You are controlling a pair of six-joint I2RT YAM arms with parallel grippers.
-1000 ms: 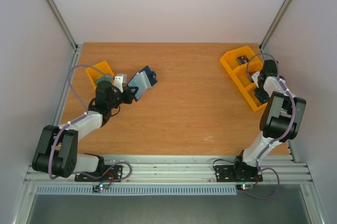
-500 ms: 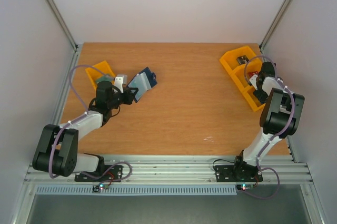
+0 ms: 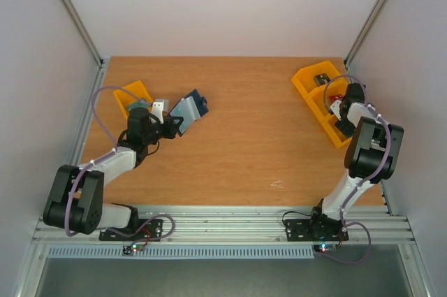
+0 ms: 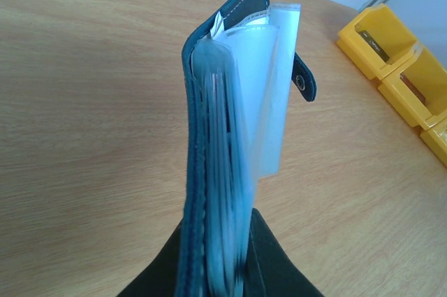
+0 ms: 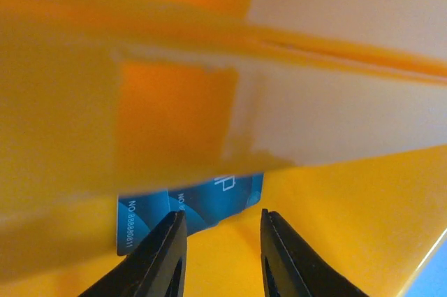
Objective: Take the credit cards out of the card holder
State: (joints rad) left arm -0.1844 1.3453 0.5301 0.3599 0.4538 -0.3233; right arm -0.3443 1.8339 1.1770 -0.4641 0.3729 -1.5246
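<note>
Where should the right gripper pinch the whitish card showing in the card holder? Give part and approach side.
Probably the whitish card's exposed corner, poking past the card holder's far end; come from that end, opposite the left gripper clamping the near end.

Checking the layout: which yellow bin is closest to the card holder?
The single yellow bin at far left, beside the card holder in the left gripper; the other bins sit in a row at far right.

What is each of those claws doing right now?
Left gripper: closed on the card holder.
Right gripper: open, holding nothing, by a blue card in a yellow bin.
</note>
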